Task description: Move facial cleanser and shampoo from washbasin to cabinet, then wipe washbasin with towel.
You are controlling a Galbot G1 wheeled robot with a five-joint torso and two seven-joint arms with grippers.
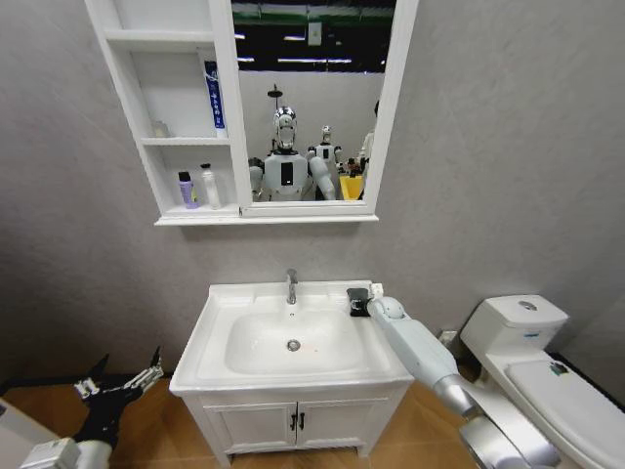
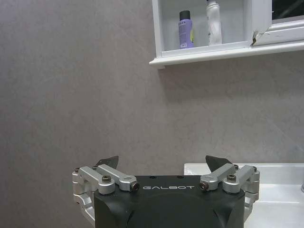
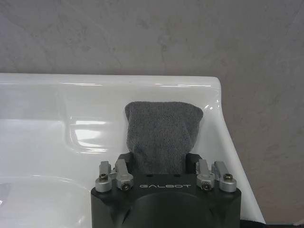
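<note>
Grey terry cloth, the folded towel [image 3: 163, 135] lay on the flat back right corner of the washbasin [image 1: 227, 297], its long axis running away from the right gripper [image 3: 164, 164] toward the wall, its rounded far end just short of the raised back edge. The gripper's fingers sat to either side of the towel's near end; whether they pinched the cloth or merely flanked it could not be told. In the head view the white right arm reached up from the floor side to that corner, beside the chrome tap [image 1: 291, 285]. The basin was glossy white ceramic, rectangular with an oval bowl and a metal drain at its centre. Above it, the white wall cabinet [image 1: 156, 98] held two upright bottles on its lowest shelf: a purple bottle [image 1: 186, 191] with a dark cap and, just beside it, a slim white bottle [image 1: 209, 186]. A blue-labelled tube [image 1: 213, 96] stood against the middle compartment's right wall. The left gripper [image 1: 119, 379] hung low to the left of the vanity, its dark fingertips [image 2: 108, 161] spread wide and holding nothing, facing the mottled grey wall [image 2: 71, 85].
</note>
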